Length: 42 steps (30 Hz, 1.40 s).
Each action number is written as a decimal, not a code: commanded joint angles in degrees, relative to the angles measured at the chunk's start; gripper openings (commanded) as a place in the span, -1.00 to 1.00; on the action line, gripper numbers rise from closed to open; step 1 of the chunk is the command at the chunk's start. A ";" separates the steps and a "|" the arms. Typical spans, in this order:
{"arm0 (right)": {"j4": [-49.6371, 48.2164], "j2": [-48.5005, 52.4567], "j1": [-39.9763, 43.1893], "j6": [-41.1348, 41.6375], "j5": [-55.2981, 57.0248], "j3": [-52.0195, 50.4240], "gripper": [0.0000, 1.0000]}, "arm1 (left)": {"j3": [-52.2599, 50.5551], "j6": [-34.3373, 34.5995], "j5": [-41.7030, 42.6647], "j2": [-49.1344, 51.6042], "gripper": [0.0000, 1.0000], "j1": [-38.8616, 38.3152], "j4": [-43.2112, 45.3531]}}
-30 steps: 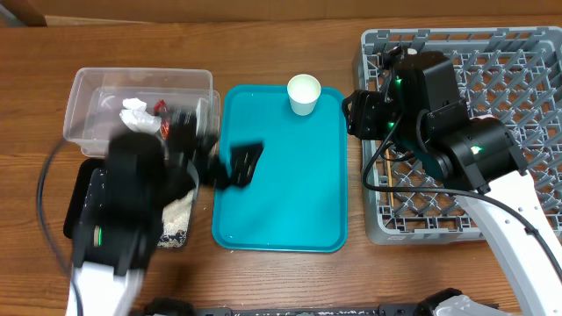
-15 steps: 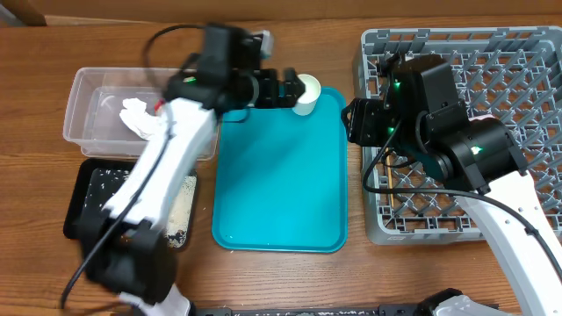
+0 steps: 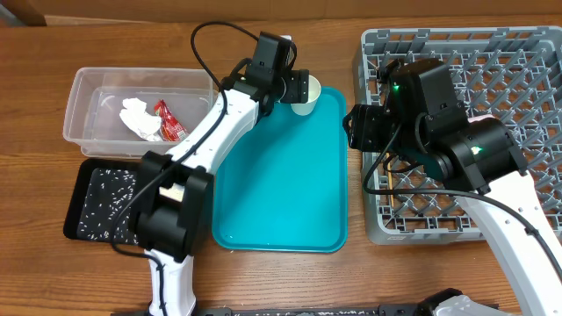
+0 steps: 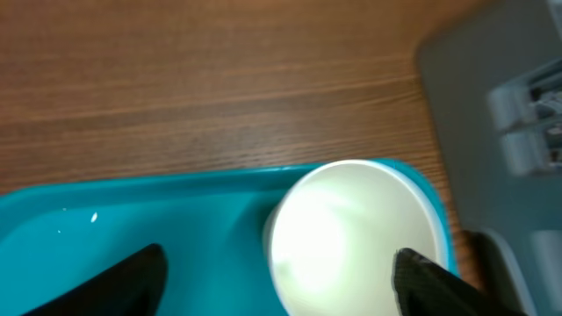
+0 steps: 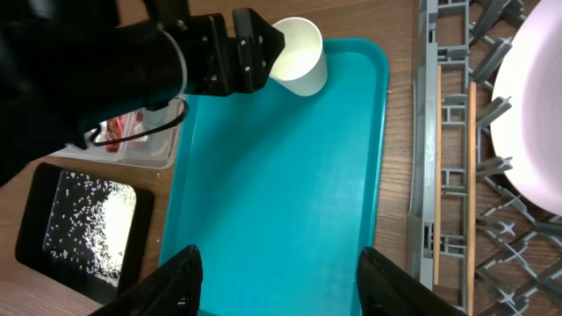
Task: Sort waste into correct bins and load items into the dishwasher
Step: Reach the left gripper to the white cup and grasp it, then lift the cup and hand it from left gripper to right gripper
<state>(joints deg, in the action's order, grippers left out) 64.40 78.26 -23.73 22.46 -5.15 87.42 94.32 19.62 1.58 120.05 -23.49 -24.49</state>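
Small white cup [image 3: 305,92]: upright, apparently empty, in the far corner of the teal tray [image 3: 281,175] on the side nearest the dish rack [image 3: 527,70]. Not yet lifted, not yet loaded.

Just changed: left pincer [image 3: 292,88] swung within the last second from over the black tray [image 3: 72,206] across to the cup, and begun narrowing from its widest. By the look of it, waste sorting is done: sauce packet [image 3: 169,120] and tissue [image 3: 136,116] in the clear tub [image 3: 83,83], rice grains [image 3: 114,197] scattered in the black tray. Loading the cup is taken up as the step in hand.

Relative to the pincer, from the left wrist view: cup between the fingers but off centre. One finger [image 4: 426,276] just beside the rim on the rack side, contact impossible to confirm. The other [image 4: 132,281] well apart, over bare tray. Left pincer therefore apart, holding nothing so far. Probably needs centring, or simply more closing, before a lift.

Further out: right pincer [image 5: 281,272] wide and empty, hanging above the tray beside the rack's edge. Chopsticks [image 5: 470,175] and a pale plate [image 5: 536,96] already in the rack. Wooden counter [image 3: 263,281] beneath everything.
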 commanded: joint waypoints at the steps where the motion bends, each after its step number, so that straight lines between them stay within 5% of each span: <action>1: 0.13 -1.01 -0.22 0.26 -0.37 0.72 0.17 | 1.42 1.20 0.70 2.91 0.42 0.17 0.00; 5: 0.48 -1.01 -0.22 0.26 -0.37 0.72 0.15 | 1.44 1.44 3.39 3.13 -0.66 0.17 -1.53; 7: 0.63 -1.01 -0.22 0.26 -0.35 0.72 0.14 | 1.55 2.71 3.34 2.10 -0.92 0.46 -2.67; 14: 1.79 -1.01 -0.22 0.52 -1.46 0.72 0.11 | 4.13 3.82 7.89 -6.32 -0.92 3.63 -15.54; 23: -2.32 -1.01 -1.29 -4.83 -13.42 0.72 0.12 | 4.15 -12.55 57.57 -19.08 -0.92 16.00 -37.35; 29: -11.69 -1.01 -4.66 -14.47 -34.73 0.72 0.36 | 4.15 -26.62 81.77 -20.83 -0.92 24.46 -51.08; 37: -21.99 -1.01 -8.92 -14.60 -35.50 0.72 0.80 | 4.15 -35.21 87.08 -20.83 -0.92 26.29 -62.18; 42: -25.53 -1.01 -10.51 -14.60 -35.54 0.72 0.72 | 4.15 -36.85 88.74 -20.83 -0.92 25.86 -64.43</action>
<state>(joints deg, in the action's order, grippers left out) 40.84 78.22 -32.40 8.93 -38.33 87.42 97.84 -12.80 85.47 99.42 3.44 -88.33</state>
